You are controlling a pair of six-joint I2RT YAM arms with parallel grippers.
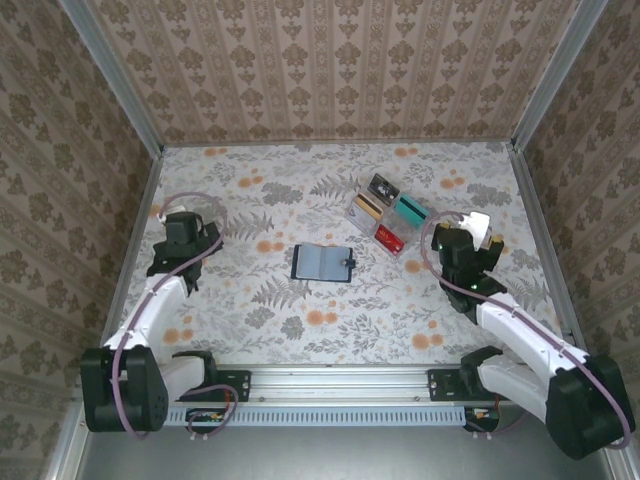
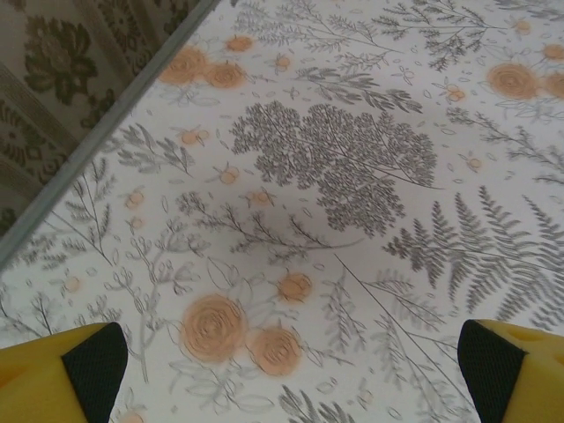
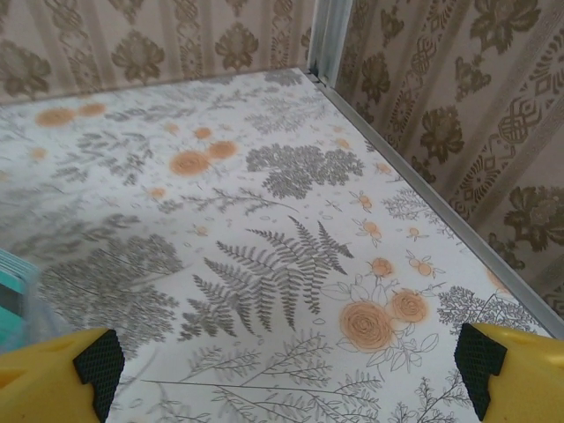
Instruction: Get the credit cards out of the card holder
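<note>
Left tool (image 2: 282, 374) and right tool (image 3: 282, 370) both gape released, empty; one card holder (image 1: 323, 263) lies open near one clear tray (image 1: 388, 215).

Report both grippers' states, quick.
Left gripper: open, holding nothing.
Right gripper: open, holding nothing.

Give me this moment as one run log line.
card holder: open, flat, mid-table | left end effector: open, empty | right end effector: open, empty | clear tray: behind-right of holder, untouched
</note>
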